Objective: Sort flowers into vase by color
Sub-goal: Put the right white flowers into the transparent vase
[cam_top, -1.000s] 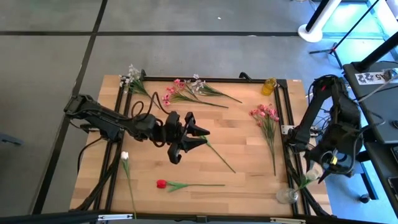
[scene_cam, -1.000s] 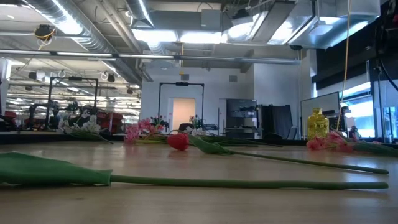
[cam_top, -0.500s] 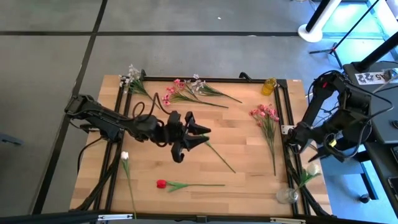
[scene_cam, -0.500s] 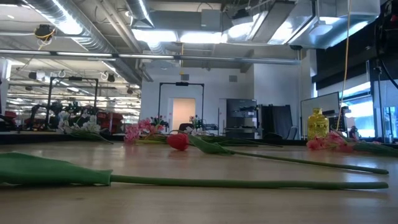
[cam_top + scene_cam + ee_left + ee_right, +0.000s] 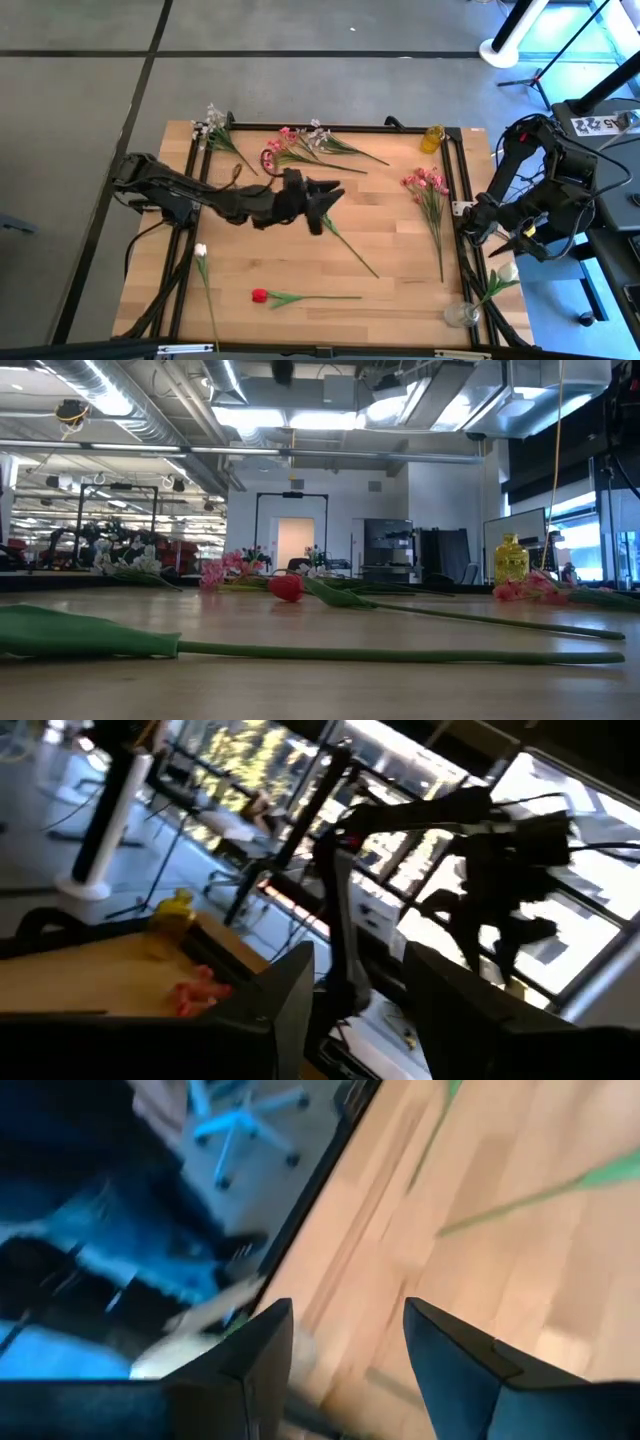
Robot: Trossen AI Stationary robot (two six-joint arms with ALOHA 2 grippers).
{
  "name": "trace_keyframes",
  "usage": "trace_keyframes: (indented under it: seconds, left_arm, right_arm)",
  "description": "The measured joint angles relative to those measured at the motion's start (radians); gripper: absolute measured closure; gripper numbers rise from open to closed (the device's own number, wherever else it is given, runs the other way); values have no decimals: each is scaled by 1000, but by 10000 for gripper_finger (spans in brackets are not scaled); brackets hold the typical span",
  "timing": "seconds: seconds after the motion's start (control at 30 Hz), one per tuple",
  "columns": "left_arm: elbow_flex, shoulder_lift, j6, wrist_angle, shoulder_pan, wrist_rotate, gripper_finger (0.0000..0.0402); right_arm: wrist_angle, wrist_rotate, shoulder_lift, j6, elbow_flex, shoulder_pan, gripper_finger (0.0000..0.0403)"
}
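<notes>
Green stem (image 5: 350,248) lies beside left pincer (image 5: 330,195).

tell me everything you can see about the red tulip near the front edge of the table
The red tulip lies flat on the wooden table, alone, touching nothing else. Its small red closed head points toward the left arm's side; a thin green stem with a long leaf runs from it toward the right. It looks artificial. Neither gripper is near it.

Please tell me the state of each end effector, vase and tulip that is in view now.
Left end effector: open, empty.
Right end effector: open, empty, over the table's right side.
Glass vase: upright, holds one white tulip.
Yellow vase: upright, no flowers.
Red tulip: lying flat near the front edge.
</notes>
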Motion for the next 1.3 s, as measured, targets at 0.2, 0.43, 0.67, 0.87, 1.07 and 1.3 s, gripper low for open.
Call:
trace_keyframes:
  seconds: [0.2, 0.43, 0.67, 0.87, 1.07, 1.3]
  left_arm:
    - [197, 186, -226, -275, 123, -3, 283]
    - [444, 326, -535, -693, 290, -10, 296]
    - [463, 393, -854, -777, 434, 54, 285]
    - [463, 479, -1129, -730, 501, 126, 263]
    - [462, 542, -1200, -728, 566, 158, 239]
    - [467, 556, -1049, -774, 666, 318, 240]
  right_arm:
    - [27, 221, -6, -17, 1, 0, 212]
    - [43, 416, 18, 5, 90, -1, 212]
    - [49, 439, 17, 4, 111, -1, 212]
    - [45, 449, 20, -1, 111, -1, 205]
    - [42, 572, 19, 8, 110, -1, 143]
    - [43, 667, 19, 11, 110, -1, 63]
